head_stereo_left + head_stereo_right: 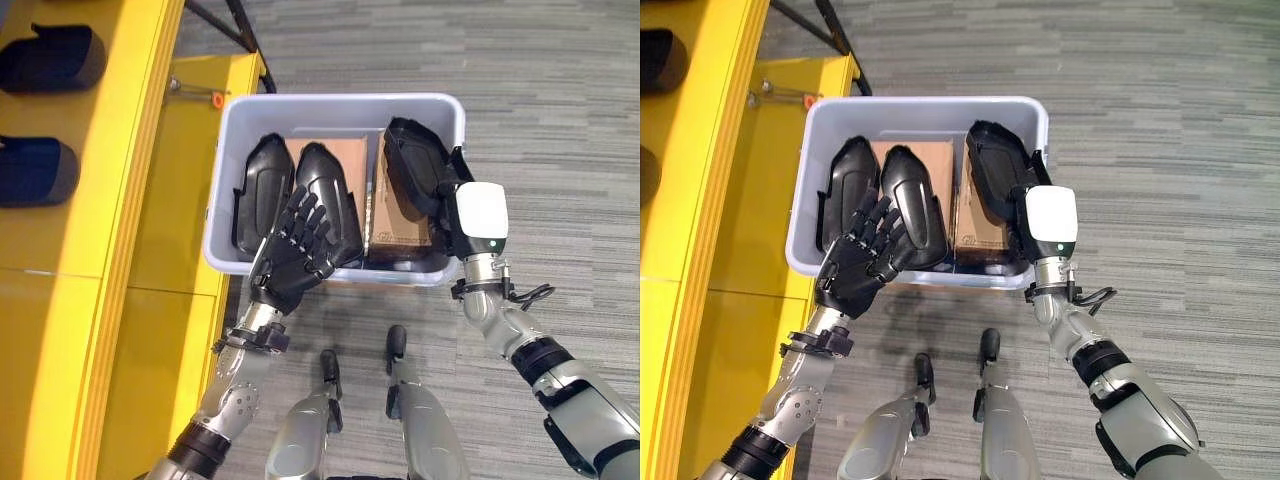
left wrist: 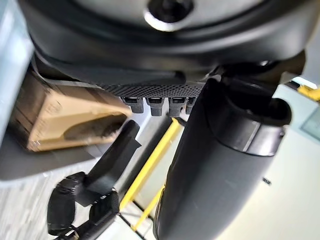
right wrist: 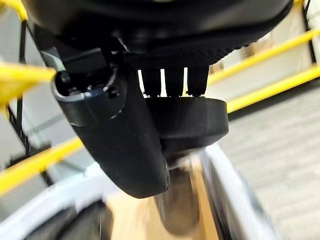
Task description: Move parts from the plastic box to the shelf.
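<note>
The right robot hand (image 1: 455,200) grips a black part (image 1: 412,165) at the plastic box (image 1: 340,105); the left robot hand (image 1: 295,250) hovers open. Lift straight up, clearing the rim, before swinging toward the yellow shelf (image 1: 120,150).

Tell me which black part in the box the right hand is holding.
The rightmost black part, raised above the cardboard, gripped by the right hand; the other two parts sit lower, further left.

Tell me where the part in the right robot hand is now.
In the left eye view the black part sits at the right end of the plastic box, over a cardboard box, with the right robot hand closed on it.
</note>
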Robot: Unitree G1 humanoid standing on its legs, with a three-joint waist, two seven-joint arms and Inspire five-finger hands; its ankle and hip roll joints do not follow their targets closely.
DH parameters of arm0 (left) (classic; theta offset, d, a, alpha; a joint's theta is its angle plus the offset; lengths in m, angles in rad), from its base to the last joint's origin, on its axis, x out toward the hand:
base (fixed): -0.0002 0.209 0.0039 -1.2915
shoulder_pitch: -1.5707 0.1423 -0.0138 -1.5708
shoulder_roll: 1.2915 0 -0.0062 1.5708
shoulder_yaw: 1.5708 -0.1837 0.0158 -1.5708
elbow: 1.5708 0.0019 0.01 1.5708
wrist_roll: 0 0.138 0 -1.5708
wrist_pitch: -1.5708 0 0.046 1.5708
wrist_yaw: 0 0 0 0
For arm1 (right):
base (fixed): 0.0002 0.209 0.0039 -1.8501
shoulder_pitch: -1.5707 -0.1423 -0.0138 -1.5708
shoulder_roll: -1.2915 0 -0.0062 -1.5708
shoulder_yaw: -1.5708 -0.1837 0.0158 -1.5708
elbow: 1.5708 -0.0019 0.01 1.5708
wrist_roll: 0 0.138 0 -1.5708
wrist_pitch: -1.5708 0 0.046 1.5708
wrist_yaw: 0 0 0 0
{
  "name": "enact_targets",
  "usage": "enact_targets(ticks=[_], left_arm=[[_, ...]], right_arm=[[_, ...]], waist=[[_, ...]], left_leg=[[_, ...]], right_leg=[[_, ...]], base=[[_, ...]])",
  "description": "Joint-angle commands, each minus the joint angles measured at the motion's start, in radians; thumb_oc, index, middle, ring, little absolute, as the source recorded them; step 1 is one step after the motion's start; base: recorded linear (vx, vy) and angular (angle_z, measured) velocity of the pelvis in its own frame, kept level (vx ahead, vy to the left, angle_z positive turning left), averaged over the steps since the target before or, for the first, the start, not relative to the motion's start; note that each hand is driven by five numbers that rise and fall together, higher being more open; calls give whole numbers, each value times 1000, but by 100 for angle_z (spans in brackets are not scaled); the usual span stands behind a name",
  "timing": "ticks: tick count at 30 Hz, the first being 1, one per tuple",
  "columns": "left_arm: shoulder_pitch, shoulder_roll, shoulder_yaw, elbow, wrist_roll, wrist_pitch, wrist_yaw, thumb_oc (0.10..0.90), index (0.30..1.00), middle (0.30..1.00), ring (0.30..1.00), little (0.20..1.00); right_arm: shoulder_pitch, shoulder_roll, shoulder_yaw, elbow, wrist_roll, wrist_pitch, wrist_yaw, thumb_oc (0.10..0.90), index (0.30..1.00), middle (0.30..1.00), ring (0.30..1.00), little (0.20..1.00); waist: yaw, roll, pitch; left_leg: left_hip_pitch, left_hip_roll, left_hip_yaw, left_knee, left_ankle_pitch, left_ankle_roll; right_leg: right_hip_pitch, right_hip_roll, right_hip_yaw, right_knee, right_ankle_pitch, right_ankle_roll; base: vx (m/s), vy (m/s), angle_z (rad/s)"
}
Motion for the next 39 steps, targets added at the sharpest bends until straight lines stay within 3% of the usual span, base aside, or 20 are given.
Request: enact_targets(ticks=[1, 12, 19, 28, 32, 36, 37, 39], left_arm=[[23, 8, 25, -156, 65, -48, 10, 900, 1000, 1000, 1000, 1000], [93, -16, 29, -227, 120, -14, 58, 900, 1000, 1000, 1000, 1000], [167, -16, 64, -246, 149, 38, 53, 900, 1000, 1000, 1000, 1000], [233, 4, 122, -274, 221, 39, 97, 900, 1000, 1000, 1000, 1000], [278, 18, 161, -279, 250, 47, 81, 900, 1000, 1000, 1000, 1000], [304, 24, 173, -287, 236, 35, 55, 900, 1000, 1000, 1000, 1000], [303, 26, 174, -280, 215, 33, 26, 900, 1000, 1000, 1000, 1000], [292, 31, 170, -266, 199, 30, -16, 900, 1000, 1000, 1000, 1000]], right_arm=[[-69, -38, -89, -170, 2, -64, -85, 400, 300, 300, 300, 300], [45, -24, -181, -400, 5, -70, -22, 400, 300, 300, 300, 300], [152, -11, -224, -545, -4, -159, 67, 400, 300, 300, 300, 300], [221, -27, -187, -659, 15, -252, 172, 400, 300, 300, 300, 300], [244, -33, -165, -687, 36, -272, 197, 400, 300, 300, 300, 300], [253, -53, -149, -726, 45, -272, 240, 400, 300, 300, 300, 300], [271, -65, -148, -741, 39, -263, 241, 400, 300, 300, 300, 300], [310, -89, -166, -766, 35, -257, 223, 400, 300, 300, 300, 300]], waist=[[-16, -4, -77], [-32, -14, -200], [-24, -25, -268], [12, -27, -286], [35, -19, -281], [40, 5, -277], [33, 14, -277], [5, 8, -280]], left_leg=[[-28, 58, -10, 82, -43, -16], [88, 72, 11, 36, -49, -21], [141, 68, 12, 34, -71, -22], [143, 75, 13, 88, -83, -26], [126, 98, 5, 119, -42, -40], [117, 147, 7, 75, 35, -66], [108, 185, 62, 63, 77, -79], [125, 212, 159, 76, 69, -96]], right_leg=[[45, -33, 1, 79, -172, 46], [146, -46, 12, 60, -181, 51], [208, -60, -4, 55, -199, 55], [244, -67, -80, 92, -240, 37], [248, -66, -123, 126, -271, 21], [242, -63, -155, 152, -296, 12], [248, -69, -192, 159, -306, 9], [261, -88, -241, 172, -332, 15]], base=[[197, 65, -2], [126, 41, -3], [107, 0, 2], [21, -51, 6], [3, -100, 13], [-11, 9, 19], [-50, 11, 29], [-90, -9, 62]])
